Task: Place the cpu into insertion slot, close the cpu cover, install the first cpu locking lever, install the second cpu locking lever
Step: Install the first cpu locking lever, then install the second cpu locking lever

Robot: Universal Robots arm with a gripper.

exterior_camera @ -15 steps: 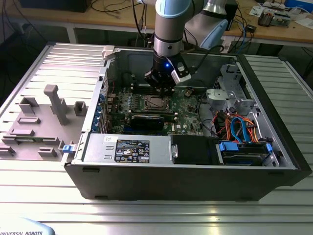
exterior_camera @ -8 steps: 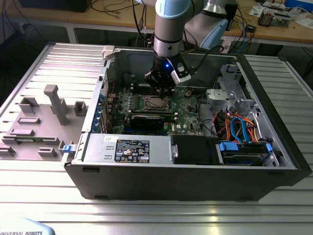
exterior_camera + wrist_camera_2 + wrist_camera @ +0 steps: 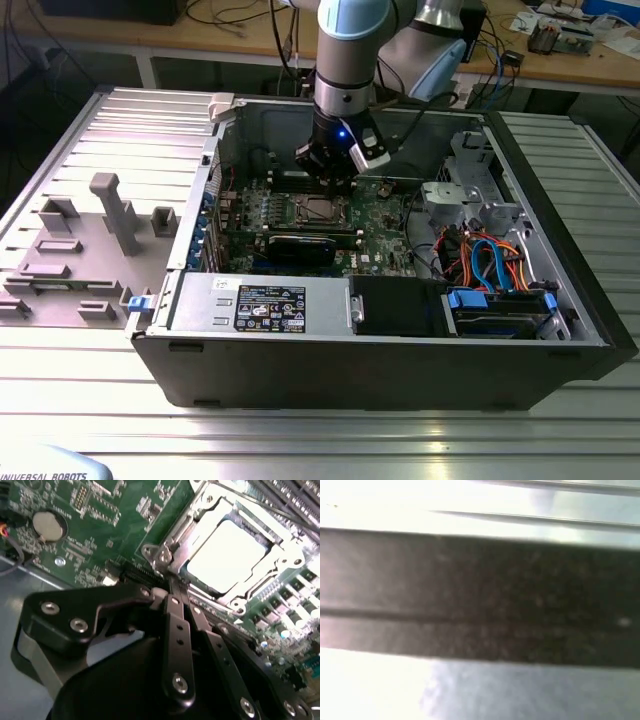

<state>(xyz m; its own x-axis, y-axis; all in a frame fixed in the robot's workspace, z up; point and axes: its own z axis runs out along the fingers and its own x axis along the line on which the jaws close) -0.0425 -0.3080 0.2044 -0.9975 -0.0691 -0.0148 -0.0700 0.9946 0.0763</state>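
The black gripper is nearest in the second wrist view, its jaws pressed together with nothing between them, the tips just beside a corner of the socket. Behind them the cpu lies flat in the insertion slot, its metal top shining almost white. The silver cpu cover is down around it as a frame. This view shows the screws and a round battery on the green board. The exterior view shows instead the whole open computer case on the ribbed metal surface, with the arm standing over the socket.
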